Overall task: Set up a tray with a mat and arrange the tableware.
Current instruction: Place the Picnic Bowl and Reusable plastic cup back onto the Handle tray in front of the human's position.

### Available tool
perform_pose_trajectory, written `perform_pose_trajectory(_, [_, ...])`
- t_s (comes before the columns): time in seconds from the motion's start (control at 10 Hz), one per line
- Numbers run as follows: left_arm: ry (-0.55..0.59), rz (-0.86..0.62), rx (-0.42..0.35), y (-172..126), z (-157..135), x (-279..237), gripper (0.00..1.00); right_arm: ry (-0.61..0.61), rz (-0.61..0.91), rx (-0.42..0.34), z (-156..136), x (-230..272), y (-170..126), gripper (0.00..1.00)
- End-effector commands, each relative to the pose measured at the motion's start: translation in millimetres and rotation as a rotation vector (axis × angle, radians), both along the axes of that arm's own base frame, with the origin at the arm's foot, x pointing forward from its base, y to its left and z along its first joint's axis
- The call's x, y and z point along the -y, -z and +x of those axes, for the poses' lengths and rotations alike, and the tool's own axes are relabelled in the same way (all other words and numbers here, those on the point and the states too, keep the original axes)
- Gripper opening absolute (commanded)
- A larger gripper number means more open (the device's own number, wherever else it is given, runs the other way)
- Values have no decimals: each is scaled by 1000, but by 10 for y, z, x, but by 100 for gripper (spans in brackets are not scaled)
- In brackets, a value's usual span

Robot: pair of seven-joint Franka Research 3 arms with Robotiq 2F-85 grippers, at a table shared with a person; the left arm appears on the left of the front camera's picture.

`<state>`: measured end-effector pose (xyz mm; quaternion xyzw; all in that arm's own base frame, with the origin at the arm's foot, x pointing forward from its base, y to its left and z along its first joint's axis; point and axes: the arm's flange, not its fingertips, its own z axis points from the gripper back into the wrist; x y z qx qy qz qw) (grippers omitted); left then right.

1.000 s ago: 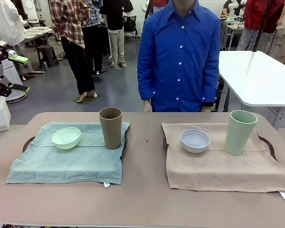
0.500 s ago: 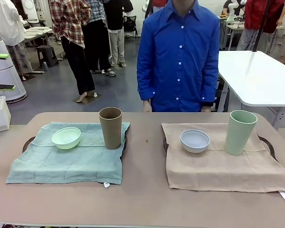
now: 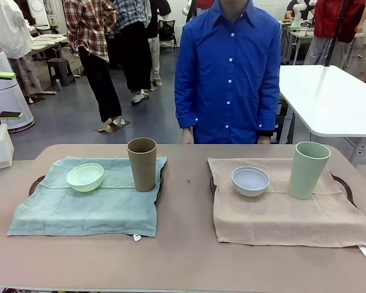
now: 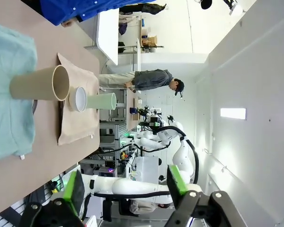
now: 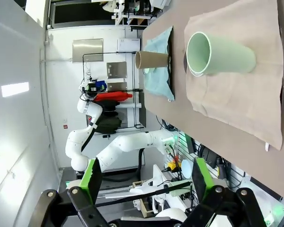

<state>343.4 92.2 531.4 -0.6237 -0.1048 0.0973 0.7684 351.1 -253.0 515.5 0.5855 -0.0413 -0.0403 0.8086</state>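
Both sets look laid. On the left tray [image 3: 35,183] the green mat [image 3: 85,210] carries the mint bowl [image 3: 85,177] and, just to its right, the brown cup [image 3: 142,163], upright. On the right tray [image 3: 346,186] the tan mat [image 3: 287,217] carries the pale bowl [image 3: 251,180] and the green cup [image 3: 308,170], upright and a little apart from it.

My left claw [image 4: 125,189] hangs wide open and empty, off to the side of the table; my right claw [image 5: 146,177] is just as wide and empty, back from the tan mat's end. The person [image 3: 229,73] stands at the far edge, hands down behind it.

I judge that the step now is to stay clear and finish cleanly. If I go in again, I should come from above, fingers spread past a rim, and not drag either cloth, since both overhang their trays and a snag would likely tip a tall cup.
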Motion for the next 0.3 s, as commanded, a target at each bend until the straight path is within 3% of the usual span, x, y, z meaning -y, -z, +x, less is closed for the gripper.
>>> perform_pose_trajectory(0.0, [5,-19,11,-28,7,-42,93,3,5,21,5,-10,-36,100])
perform_pose_trajectory(0.2, [5,-19,11,-28,7,-42,93,3,5,21,5,-10,-36,100])
